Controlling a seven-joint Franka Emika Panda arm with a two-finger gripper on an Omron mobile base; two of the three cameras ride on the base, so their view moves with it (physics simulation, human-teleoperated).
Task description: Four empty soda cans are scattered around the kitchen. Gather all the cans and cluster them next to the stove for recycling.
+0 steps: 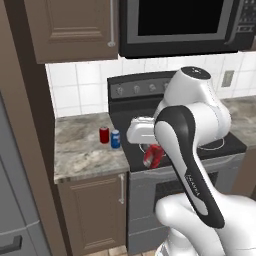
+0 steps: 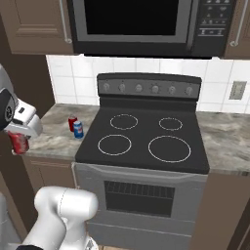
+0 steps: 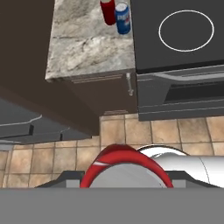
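My gripper [image 1: 151,149] is shut on a red soda can [image 1: 153,157], held in the air in front of the stove's [image 1: 123,131] left front corner, above the floor. In the right base view the same can [image 2: 19,143] hangs under the hand [image 2: 21,135] to the left of the counter. Its silver top [image 3: 124,170] shows at the bottom of the hand view. Two more cans stand together on the granite counter [image 1: 80,150] just left of the stove [image 2: 141,139]: a red one [image 1: 104,135] [image 2: 72,122] [image 3: 107,11] and a blue one with a white band [image 1: 115,139] [image 2: 78,130] [image 3: 123,18].
A black microwave [image 2: 136,24] hangs above the stove. Brown wall cabinets [image 1: 70,30] and a tall dark panel [image 1: 20,150] stand at the left. More granite counter [image 2: 227,141] runs right of the stove. Tiled floor [image 3: 144,131] lies below the hand.
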